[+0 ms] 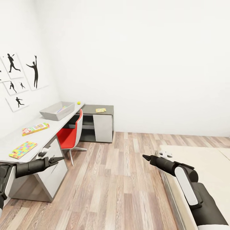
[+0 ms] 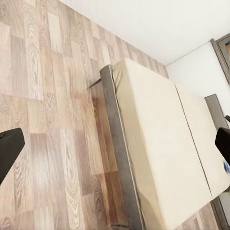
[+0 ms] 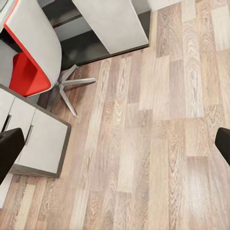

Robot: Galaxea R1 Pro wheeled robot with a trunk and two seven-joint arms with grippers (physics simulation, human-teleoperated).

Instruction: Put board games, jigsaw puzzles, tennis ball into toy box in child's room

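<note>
The robot stands on the wood floor (image 1: 121, 179) of the child's room, between the table (image 1: 48, 127) on its left and the bed (image 1: 204, 159) on its right. The toy box (image 1: 54, 112) sits far along the white tabletop, near the wall with the black athlete pictures (image 1: 22, 76), and something colourful lies inside it (too small to name). Just beyond its far corner rests the tennis ball (image 1: 78, 103). Nearer the robot, a flat green-yellow board game (image 1: 35, 128) lies on the tabletop, and nearer still a jigsaw puzzle (image 1: 23, 149) of many small coloured pieces lies close to the table's front edge. On the lower grey desk section (image 1: 99, 119) at the far end sits a small yellow-orange flat thing (image 1: 100, 110); whether it is a game or a puzzle is hard to tell from here. A red chair (image 1: 72, 134) is tucked under the table.

The left gripper (image 1: 58, 158) hangs in the air beside the table's drawers (image 1: 51, 156), its fingers spread apart with nothing between them. The right gripper (image 1: 146, 157) hovers over the floor by the bed's edge, its fingers also wide apart in the right wrist view and holding nothing. In the left wrist view the cream mattress (image 2: 163, 143) stretches along the floor.
</note>
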